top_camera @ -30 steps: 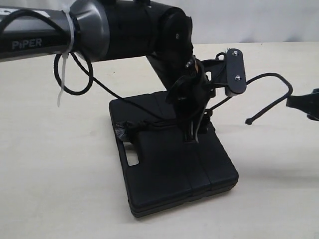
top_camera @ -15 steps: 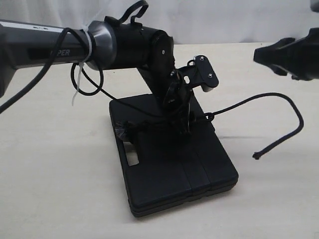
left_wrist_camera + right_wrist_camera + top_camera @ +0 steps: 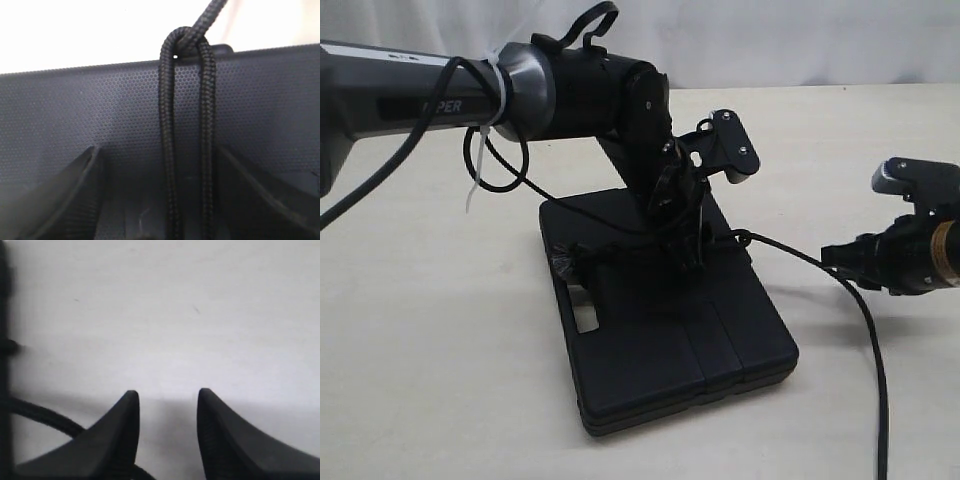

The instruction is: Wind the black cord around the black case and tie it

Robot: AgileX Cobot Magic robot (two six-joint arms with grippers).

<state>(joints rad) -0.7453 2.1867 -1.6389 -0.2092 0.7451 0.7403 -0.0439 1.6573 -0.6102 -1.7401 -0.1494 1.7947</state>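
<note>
On the black case (image 3: 670, 345), left end effector (image 3: 691, 262) apart astride black cord (image 3: 168, 150); right end effector (image 3: 167, 393) apart nearby.

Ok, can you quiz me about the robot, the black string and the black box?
1. True or false: the black case stands up on its edge.
2. Which gripper is over the case? A) left gripper B) right gripper
3. Fill in: a loop of black ___ lies across the case in the left wrist view.
Key: 1 false, it lies flat. 2 A; the right gripper is out over the table. 3 cord: the black cord.
</note>
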